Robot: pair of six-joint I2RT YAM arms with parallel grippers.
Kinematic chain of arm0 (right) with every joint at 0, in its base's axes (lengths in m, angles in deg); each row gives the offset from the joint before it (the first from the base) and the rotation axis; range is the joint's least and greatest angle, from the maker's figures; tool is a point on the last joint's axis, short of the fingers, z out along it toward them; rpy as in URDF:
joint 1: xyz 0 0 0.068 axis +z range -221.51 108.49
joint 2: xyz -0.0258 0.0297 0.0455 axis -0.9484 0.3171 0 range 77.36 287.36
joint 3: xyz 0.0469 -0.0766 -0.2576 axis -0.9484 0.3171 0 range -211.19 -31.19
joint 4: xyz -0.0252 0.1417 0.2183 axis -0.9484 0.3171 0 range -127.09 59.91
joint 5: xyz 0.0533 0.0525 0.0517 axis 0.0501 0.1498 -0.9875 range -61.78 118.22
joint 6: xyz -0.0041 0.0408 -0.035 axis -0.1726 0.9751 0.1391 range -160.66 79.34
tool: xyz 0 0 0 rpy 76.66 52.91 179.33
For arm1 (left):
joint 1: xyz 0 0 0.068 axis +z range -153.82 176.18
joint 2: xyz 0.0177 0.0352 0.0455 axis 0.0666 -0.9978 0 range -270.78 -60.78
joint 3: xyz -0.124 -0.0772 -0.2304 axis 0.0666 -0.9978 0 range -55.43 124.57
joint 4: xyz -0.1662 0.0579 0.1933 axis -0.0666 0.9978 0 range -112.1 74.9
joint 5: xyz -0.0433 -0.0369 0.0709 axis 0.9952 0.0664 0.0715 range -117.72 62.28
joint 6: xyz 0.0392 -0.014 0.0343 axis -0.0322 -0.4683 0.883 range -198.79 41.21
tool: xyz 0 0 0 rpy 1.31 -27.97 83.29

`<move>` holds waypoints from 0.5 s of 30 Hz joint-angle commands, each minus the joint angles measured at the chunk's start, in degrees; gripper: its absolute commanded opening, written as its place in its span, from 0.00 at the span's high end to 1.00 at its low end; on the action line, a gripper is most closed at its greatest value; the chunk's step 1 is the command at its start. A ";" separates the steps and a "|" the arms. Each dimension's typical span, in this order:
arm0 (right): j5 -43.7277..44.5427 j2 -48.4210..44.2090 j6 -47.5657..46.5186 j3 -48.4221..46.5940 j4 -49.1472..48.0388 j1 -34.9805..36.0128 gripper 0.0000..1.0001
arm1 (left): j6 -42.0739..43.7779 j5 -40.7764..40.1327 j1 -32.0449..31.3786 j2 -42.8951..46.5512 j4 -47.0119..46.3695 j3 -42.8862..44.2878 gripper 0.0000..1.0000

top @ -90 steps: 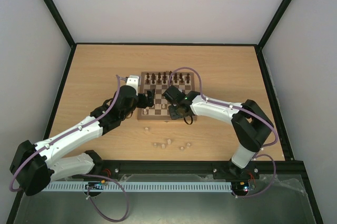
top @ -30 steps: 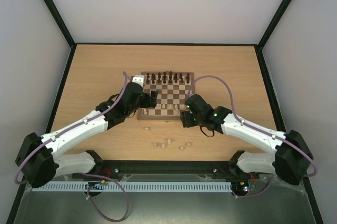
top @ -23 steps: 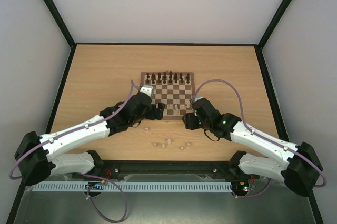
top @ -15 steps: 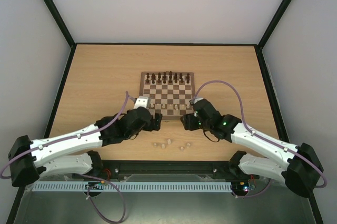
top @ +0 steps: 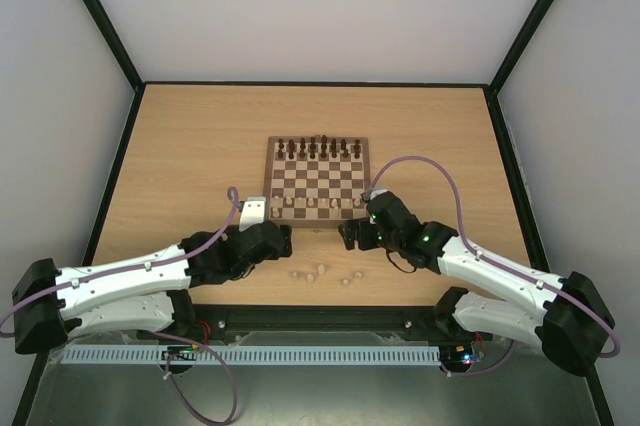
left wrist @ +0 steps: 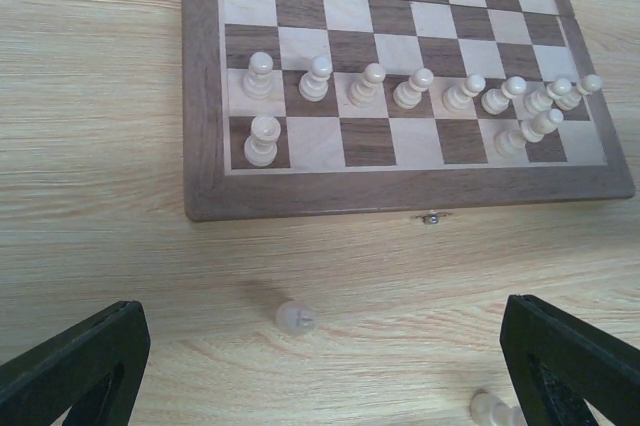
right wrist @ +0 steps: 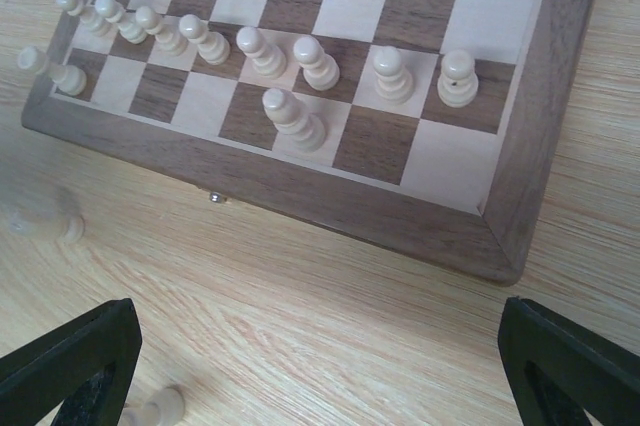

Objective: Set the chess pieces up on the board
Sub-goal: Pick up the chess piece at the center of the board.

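Note:
The board (top: 317, 181) lies mid-table with dark pieces along its far rows. Several pale chess pieces (left wrist: 367, 84) stand in a row near its front edge, and one stands alone at the left corner (left wrist: 263, 140). Another lone pale piece (right wrist: 293, 118) stands in the front row. My left gripper (top: 284, 242) hovers open in front of the board's left corner, above a loose pale piece (left wrist: 297, 317) on the table. My right gripper (top: 350, 236) is open and empty, just in front of the board's right part. Both wrist views show fingers (left wrist: 70, 366) (right wrist: 575, 366) spread wide.
Several loose pale pieces (top: 320, 274) lie on the bare wood between the board and the arm bases. One shows by the right finger in the left wrist view (left wrist: 495, 409), another near the left finger in the right wrist view (right wrist: 155, 408). Black rails edge the table.
Both arms have drawn back from the board toward the near edge. The right gripper has opened wide, with a pale piece left standing in the front row. The left gripper stayed open.

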 commanded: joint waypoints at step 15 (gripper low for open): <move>1.86 -2.05 1.16 2.89 -2.06 -0.11 0.01 | -4.08 -4.06 -0.40 -5.07 3.03 -0.53 0.01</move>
